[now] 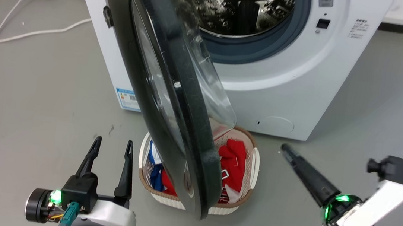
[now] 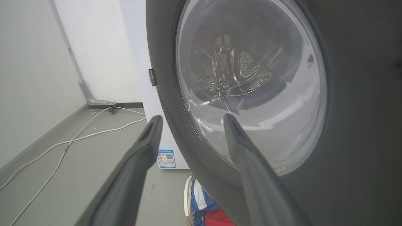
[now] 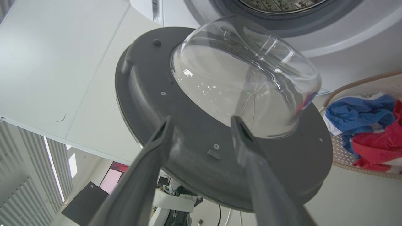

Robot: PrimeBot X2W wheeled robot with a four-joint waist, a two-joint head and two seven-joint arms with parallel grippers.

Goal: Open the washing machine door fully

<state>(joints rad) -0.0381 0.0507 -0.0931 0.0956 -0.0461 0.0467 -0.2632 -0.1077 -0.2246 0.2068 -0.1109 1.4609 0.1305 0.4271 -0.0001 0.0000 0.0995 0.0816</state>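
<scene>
Low in the head view, washing machine door [image 1: 184,100] stands swung out from the white washing machine [image 1: 282,91], hinged at the machine's left side and roughly square to the front panel. Opening is uncovered: steel drum [image 1: 242,8] and grey-blue rubber ring [image 1: 260,48] are both exposed. Clear glass bowl [image 3: 238,84] bulges from the door's inner face, toward the robot's right side. Door's lower edge overlaps a woven laundry basket [image 1: 255,163] standing on the floor just in front of the machine; red clothes [image 1: 232,155] and blue ones lie inside it. Left gripper [image 1: 113,143] sits on the outer-face side of the door, fingers pointing up, jaws spread, nothing between them; grey floor [image 1: 37,110] shows between it and the door rim, so no contact noted. Left wrist view looks along these fingers at the door's round window, drum visible through the glass. Right gripper [image 1: 285,149] is well off to the right of the door and basket, seen edge-on, pointing up-left toward them. Right wrist view shows its fingers [image 3: 251,147] parted and empty, aimed at the dark inner rim below the bowl. White cable [image 1: 26,34] trails over the floor left of the machine.
</scene>
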